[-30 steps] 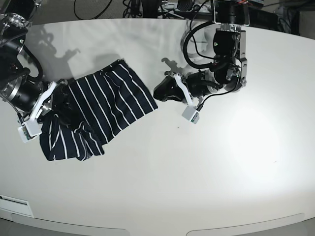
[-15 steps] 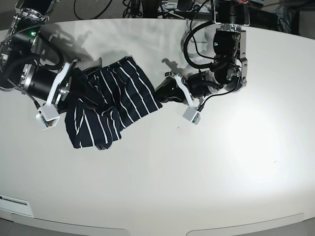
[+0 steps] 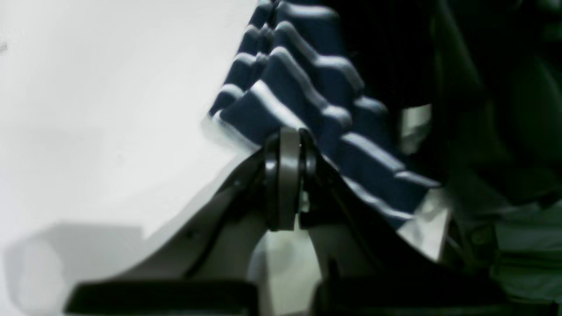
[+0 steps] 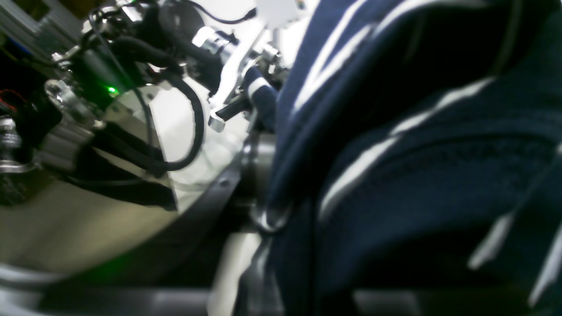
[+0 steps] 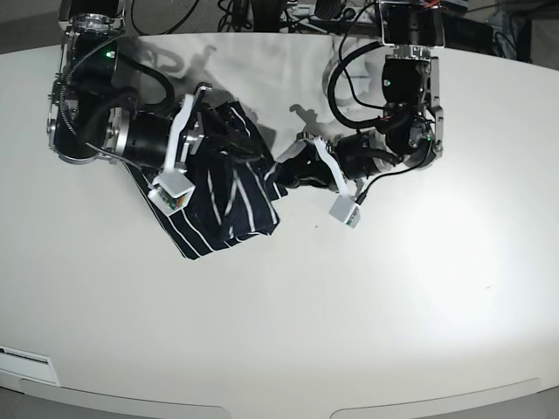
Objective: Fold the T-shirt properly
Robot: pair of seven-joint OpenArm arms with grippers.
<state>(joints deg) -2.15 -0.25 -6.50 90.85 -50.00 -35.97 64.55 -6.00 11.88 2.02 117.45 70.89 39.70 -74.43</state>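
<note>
The T-shirt [image 5: 223, 205], dark navy with thin white stripes, hangs bunched between my two grippers above the white table [image 5: 393, 305]. My right gripper [image 5: 229, 147] is slightly open on its upper part and holds it lifted; in the right wrist view the T-shirt [image 4: 417, 166] drapes over the gripper [image 4: 268, 210] and hides its fingertips. My left gripper [image 5: 281, 170] is shut on the shirt's right corner. In the left wrist view the shut gripper [image 3: 286, 137] pinches the pleated T-shirt edge [image 3: 307, 87]. The shirt's lower edge lies on the table.
Cables and equipment [image 5: 262, 13] crowd the table's far edge. The left arm's body [image 5: 406, 96] stands at the back right, the right arm's body [image 5: 87, 96] at the back left. The left arm also shows in the right wrist view [image 4: 131, 87].
My right gripper has carried the shirt's left part to the right, toward my left gripper, so the shirt has gone from spread out to bunched. My left gripper has shifted slightly right.
</note>
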